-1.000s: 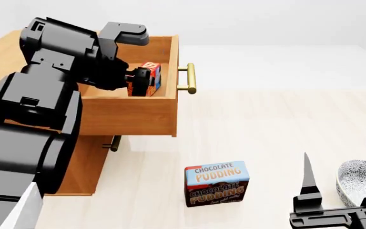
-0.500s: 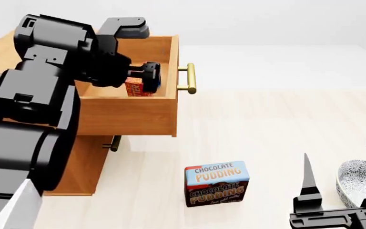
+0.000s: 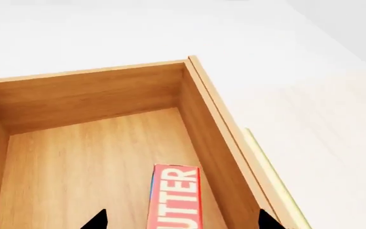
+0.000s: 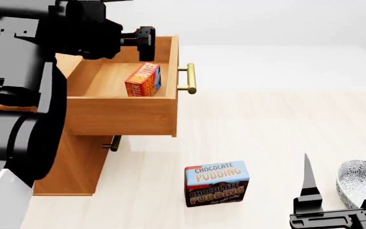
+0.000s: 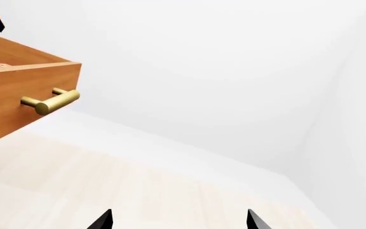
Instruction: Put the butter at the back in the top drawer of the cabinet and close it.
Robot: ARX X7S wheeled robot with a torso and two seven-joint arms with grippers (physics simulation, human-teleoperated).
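1. The left gripper (image 4: 146, 39) hangs above the top drawer (image 4: 122, 114), fingers spread, grasping nothing.
2. The butter (image 4: 143, 80) sits inside, near the drawer's front wall.
3. The right gripper (image 4: 342, 164) hangs spread, empty.

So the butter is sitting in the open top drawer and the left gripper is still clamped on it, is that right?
Not quite. The butter does sit in the open top drawer, but the left gripper has let go: in the head view it hangs above the box, clear of it, and in the left wrist view its fingertips stand apart on either side.
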